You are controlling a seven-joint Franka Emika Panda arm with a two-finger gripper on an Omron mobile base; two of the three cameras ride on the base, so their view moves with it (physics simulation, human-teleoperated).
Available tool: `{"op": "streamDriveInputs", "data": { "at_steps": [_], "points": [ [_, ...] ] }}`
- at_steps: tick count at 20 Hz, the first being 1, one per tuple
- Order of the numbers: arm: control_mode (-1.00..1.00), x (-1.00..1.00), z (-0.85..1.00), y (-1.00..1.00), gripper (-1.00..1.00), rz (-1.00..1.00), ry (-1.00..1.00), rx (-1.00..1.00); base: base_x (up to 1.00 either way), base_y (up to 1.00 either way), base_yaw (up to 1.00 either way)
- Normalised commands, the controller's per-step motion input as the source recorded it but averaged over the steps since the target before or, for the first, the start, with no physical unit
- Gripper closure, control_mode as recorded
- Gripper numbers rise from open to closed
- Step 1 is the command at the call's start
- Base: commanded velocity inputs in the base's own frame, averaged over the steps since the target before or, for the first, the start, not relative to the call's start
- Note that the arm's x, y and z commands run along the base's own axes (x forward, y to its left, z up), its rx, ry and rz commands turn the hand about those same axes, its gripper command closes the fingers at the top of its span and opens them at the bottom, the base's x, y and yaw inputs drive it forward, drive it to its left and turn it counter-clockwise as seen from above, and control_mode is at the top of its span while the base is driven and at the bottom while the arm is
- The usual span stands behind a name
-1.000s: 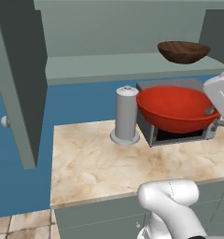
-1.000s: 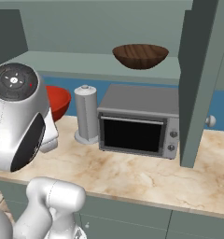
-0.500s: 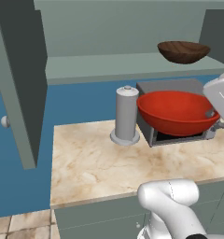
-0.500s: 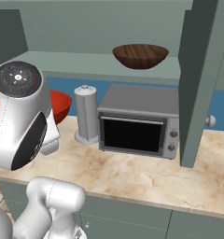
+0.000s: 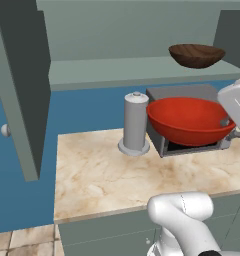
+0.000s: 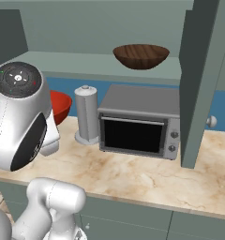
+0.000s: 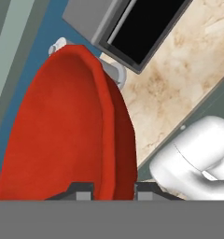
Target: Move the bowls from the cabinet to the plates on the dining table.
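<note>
Gripper [image 7: 113,190] fingers pinch the rim of the red bowl [image 5: 190,120] — one dark tip on each side of the edge. That bowl is held up in the air, above the marble counter [image 5: 102,175] and in front of the grey toaster oven [image 6: 138,122]. Just beside it stands a grey paper towel roll [image 5: 135,123]. Up on the pale green shelf [image 5: 117,70] of the cabinet [image 6: 206,75] sits the brown wooden bowl [image 6: 140,56] — well apart from the red one. Both cabinet doors stand open.
</note>
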Motion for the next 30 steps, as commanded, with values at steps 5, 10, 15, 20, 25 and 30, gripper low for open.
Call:
{"op": "streamDriveInputs", "data": {
  "at_steps": [5,10,15,20,25,30],
  "points": [
    [-1.00,0.00,0.00,0.00,1.00,0.00,0.00,0.00,0.00,0.00,0.00],
    [-1.00,0.00,0.00,0.00,1.00,0.00,0.00,0.00,0.00,0.00,0.00],
    [-1.00,0.00,0.00,0.00,1.00,0.00,0.00,0.00,0.00,0.00,0.00],
    [1.00,0.00,0.00,0.00,1.00,0.00,0.00,0.00,0.00,0.00,0.00],
    [1.00,0.00,0.00,0.00,1.00,0.00,0.00,0.00,-0.53,0.00,0.00],
    [1.00,0.00,0.00,0.00,1.00,0.00,0.00,0.00,-0.87,-0.01,0.00]
  ]
}}
